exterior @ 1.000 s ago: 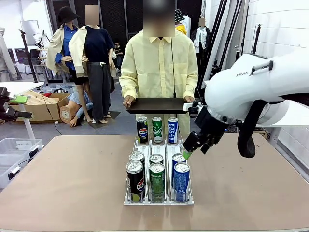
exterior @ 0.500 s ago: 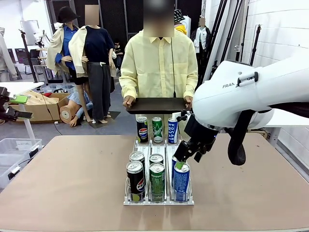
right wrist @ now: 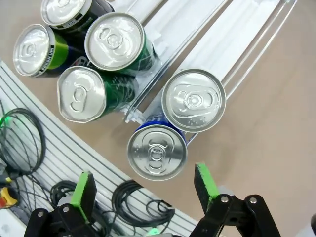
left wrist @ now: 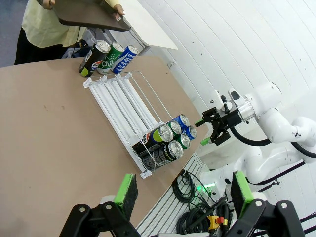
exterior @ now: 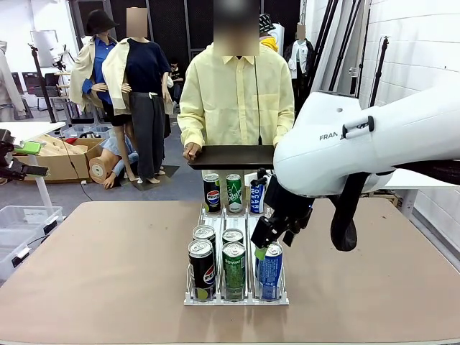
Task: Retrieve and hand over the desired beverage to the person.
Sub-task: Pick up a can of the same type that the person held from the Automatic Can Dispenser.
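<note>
- My right tool [exterior: 261, 250] is spread wide, just above the front blue can [exterior: 270, 272] in the rack [exterior: 237, 300] on the tabletop [exterior: 100, 273].
- My left tool [left wrist: 182, 187] is spread wide too and holds nothing.
- The person [exterior: 233, 100] holds a tray [exterior: 233, 156] across from me.

right arm [exterior: 374, 136]: glossy white rounded shell, grey "FRAN" lettering, black cable loop, frame right | right gripper [exterior: 262, 248]: black, green pads | left gripper [left wrist: 180, 195]: black, green pads, bottom edge | person [exterior: 236, 100]: pale-yellow collared button-up shirt, long sleeves, top centre
</note>
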{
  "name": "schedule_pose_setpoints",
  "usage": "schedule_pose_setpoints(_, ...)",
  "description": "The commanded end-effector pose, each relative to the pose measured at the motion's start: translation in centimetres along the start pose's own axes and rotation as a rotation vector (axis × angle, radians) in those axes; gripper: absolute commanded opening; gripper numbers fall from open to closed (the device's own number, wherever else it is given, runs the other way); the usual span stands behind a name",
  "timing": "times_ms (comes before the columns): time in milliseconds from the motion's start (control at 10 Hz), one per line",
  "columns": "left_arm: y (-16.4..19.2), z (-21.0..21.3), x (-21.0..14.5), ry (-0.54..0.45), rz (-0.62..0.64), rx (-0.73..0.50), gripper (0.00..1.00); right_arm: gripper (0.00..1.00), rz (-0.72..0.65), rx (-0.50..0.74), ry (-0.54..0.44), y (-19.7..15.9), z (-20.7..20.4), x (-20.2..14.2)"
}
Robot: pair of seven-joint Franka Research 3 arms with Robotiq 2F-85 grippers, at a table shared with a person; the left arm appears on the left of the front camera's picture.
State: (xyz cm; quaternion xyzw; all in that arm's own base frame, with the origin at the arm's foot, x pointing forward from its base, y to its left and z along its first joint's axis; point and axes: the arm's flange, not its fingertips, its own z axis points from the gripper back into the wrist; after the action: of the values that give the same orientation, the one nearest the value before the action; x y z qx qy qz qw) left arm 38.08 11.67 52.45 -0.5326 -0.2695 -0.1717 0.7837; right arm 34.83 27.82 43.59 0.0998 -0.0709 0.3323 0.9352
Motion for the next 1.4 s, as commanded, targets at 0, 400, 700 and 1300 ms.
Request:
schedule_pose_setpoints(0, -0.1, 0.1, 0.1, -0.02, -0.002, -0.018, 1.0, 1.0, -0.021, -0.068, 0.009, 0.8, -0.7, 1.0)
schedule_pose_setpoints(400, -0.1, 0.1, 0.1, -0.02, -0.002, -0.018, 1.0, 1.0, -0.056, -0.14, -0.008, 1.9, -1.6, 1.5)
schedule_pose_setpoints(700, -0.1, 0.1, 0.1, -0.02, -0.002, -0.018, 1.0, 1.0, -0.075, -0.191, -0.018, 1.7, -2.2, 2.1)
schedule_pose_setpoints(1300, -0.1, 0.1, 0.1, -0.02, -0.002, -0.018, 1.0, 1.0, -0.126, -0.186, 0.002, 0.2, -3.2, 3.2)
